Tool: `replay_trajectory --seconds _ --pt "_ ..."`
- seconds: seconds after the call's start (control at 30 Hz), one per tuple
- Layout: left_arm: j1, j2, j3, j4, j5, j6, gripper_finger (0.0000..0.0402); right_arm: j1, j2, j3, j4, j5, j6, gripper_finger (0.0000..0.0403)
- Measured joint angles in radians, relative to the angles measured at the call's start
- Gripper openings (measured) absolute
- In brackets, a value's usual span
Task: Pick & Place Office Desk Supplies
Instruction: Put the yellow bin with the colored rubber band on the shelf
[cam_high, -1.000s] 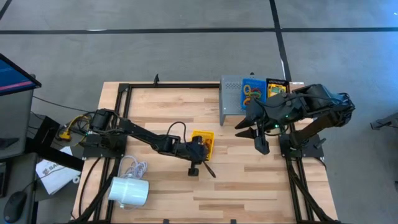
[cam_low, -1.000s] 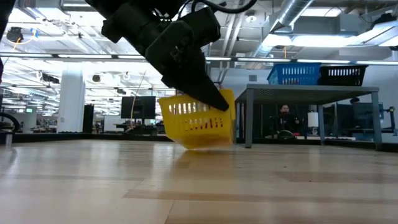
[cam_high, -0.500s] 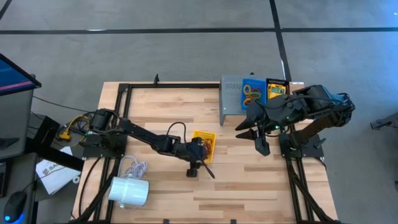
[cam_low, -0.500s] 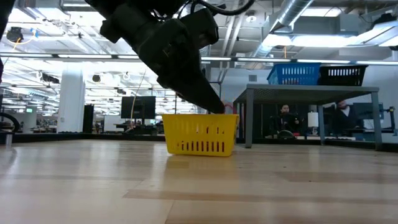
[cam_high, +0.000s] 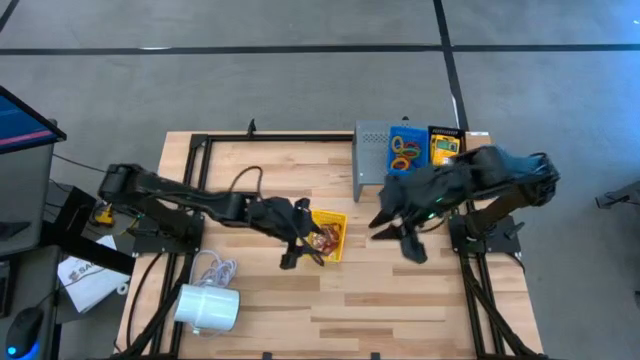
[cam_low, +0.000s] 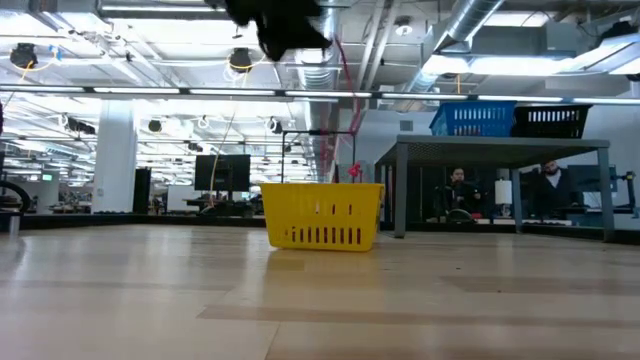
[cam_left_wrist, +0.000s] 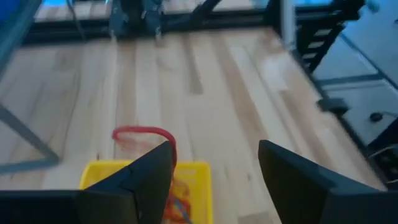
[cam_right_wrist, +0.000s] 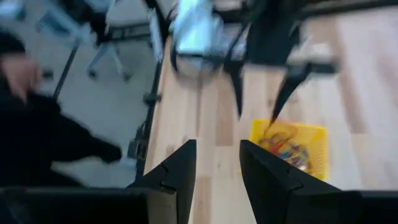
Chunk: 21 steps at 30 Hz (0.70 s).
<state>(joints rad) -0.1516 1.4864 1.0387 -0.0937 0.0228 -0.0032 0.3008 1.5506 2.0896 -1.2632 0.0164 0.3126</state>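
Observation:
A small yellow basket (cam_high: 327, 236) stands flat on its bottom at the table's middle, holding coloured wires. A red loop (cam_left_wrist: 144, 133) rises at its rim. My left gripper (cam_high: 303, 258) hovers open just left of and above the basket (cam_low: 322, 215), with nothing between its fingers (cam_left_wrist: 214, 168). My right gripper (cam_high: 394, 238) hangs open to the basket's right, also holding nothing. Two baskets (cam_high: 405, 148) (cam_high: 443, 147) lie on the grey perforated shelf (cam_high: 372, 150) at the far right.
A white cylinder with a cord (cam_high: 208, 308) lies near the table's front left corner. A black frame rail (cam_high: 280, 138) runs along the far edge. Bare wood (cam_high: 400, 310) stretches in front of the basket.
My left gripper has opened and let go of the basket. It has risen and drawn back a little toward the table's left. The basket, tilted a second ago, now stands flat on the table. My right gripper has moved slightly toward the left and near edges.

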Motion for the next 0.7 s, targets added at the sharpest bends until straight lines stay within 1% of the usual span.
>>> replay_trajectory --seconds 0.07,0.17,0.27,0.4,0.5,0.57,0.63,0.7 --pt "0.0 -0.045 0.0 -0.042 -0.01 0.003 0.0229 -0.002 0.037 -0.001 -0.009 -0.02 -0.021 0.012" --pt "0.009 -0.056 -0.004 -0.128 -0.023 0.017 0.0222 -0.008 0.083 -0.001 -0.015 -0.021 -0.044 0.012" --pt "0.014 0.002 -0.005 -0.17 -0.065 0.001 0.0217 -0.01 0.105 -0.001 0.009 -0.02 -0.043 0.012" --pt "0.021 0.11 -0.005 -0.084 -0.037 -0.027 0.0217 0.001 0.105 -0.001 0.054 -0.02 0.0 0.012" --pt "0.023 0.159 -0.005 -0.072 0.004 -0.032 0.0221 0.02 0.089 -0.001 0.071 -0.019 0.043 0.012" --pt "0.023 0.165 -0.007 -0.103 0.003 -0.032 0.0223 0.027 0.074 0.0 0.076 -0.005 0.062 0.012" --pt "0.032 0.172 -0.004 -0.075 0.0 -0.031 0.0223 0.036 0.063 0.0 0.065 0.023 0.073 0.012" --pt "0.046 0.172 -0.004 -0.083 0.004 -0.031 0.0221 0.042 0.059 0.0 0.064 0.043 0.077 0.012"
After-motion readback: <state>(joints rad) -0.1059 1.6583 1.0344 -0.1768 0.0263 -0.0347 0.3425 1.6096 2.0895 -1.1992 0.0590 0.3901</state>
